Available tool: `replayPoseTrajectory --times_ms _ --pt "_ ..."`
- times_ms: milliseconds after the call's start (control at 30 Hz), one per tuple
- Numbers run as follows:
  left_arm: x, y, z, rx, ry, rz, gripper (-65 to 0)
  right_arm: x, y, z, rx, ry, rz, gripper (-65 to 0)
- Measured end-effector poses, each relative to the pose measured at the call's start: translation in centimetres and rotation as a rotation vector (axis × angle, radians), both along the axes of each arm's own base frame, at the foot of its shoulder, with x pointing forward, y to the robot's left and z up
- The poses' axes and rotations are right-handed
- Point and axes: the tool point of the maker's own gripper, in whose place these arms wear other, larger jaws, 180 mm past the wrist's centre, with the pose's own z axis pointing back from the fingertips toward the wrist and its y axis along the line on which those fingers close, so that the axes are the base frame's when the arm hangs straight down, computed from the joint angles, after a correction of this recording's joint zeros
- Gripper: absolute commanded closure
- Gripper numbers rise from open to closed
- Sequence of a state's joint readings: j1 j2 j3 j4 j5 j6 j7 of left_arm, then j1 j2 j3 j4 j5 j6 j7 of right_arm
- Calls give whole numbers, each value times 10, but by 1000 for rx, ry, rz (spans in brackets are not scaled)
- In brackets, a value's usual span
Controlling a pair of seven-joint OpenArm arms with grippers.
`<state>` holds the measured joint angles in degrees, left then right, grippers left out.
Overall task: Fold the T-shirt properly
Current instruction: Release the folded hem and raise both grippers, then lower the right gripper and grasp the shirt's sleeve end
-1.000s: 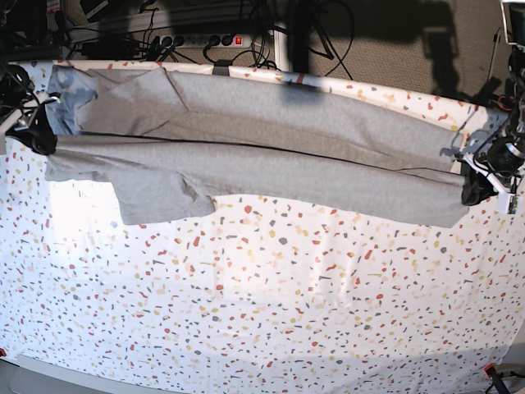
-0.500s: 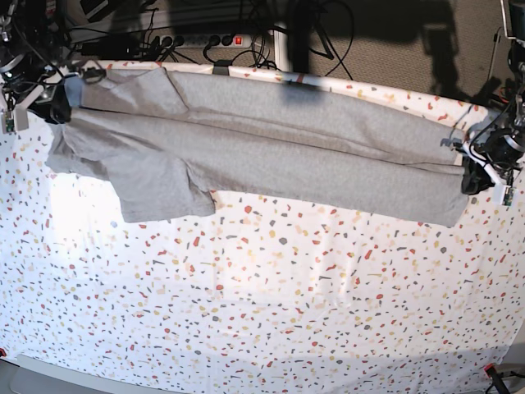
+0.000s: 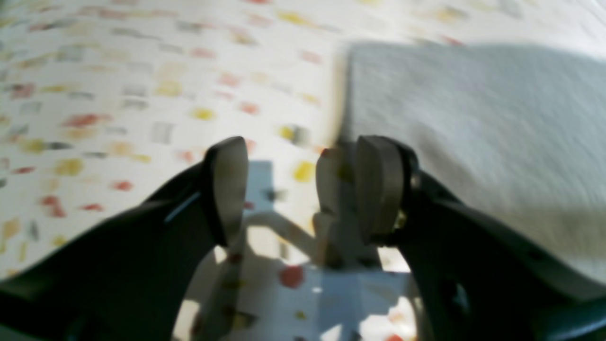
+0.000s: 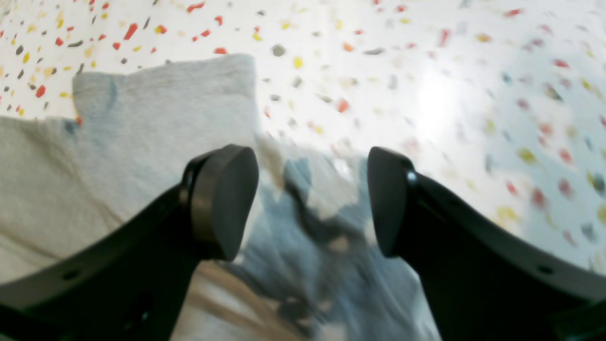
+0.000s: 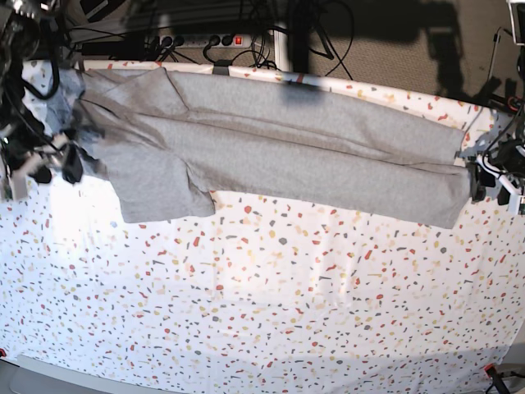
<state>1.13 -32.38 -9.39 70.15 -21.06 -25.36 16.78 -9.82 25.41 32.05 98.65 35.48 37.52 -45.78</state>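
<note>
The T-shirt (image 5: 279,156) lay folded lengthwise into a long band across the bench (image 5: 271,312), crosswise folds apparently remaining, with left pincer (image 3: 303,189) and right pincer (image 4: 312,203) both spread, gripping nothing.

Your wrist views motion-blurred, bright glare patch on the worktop (image 5: 70,209) at left, dark shadows along its far edge.

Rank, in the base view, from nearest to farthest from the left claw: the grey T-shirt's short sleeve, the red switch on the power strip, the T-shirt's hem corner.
From the left claw:
1. The grey T-shirt's hem corner, right beside the claw at the view's right edge.
2. Red switch on the power strip, beyond the table's far edge.
3. Short sleeve, hanging toward the view's left.
</note>
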Motion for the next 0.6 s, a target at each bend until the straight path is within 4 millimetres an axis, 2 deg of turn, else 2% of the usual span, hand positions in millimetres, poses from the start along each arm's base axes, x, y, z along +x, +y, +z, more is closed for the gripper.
replayPoseTrajectory --times_ms 100,167,267,400,600 --pt "3 -7 3 -54 -18 3 -352 28 26 6 24 -24 27 -402" --pt "3 -10 2 -65 -19 5 -352 36 35 -6 -15 9 57 -402" --pt "3 -10 3 -69 -22 7 -352 41 41 -35 -16 93 64 -402" --pt "5 -12 3 -78 -27 7 -352 61 37 -54 33 128 28 -401" --pt "4 -30 -6 -126 -26 12 -352 98 30 -51 97 123 -7 -401"
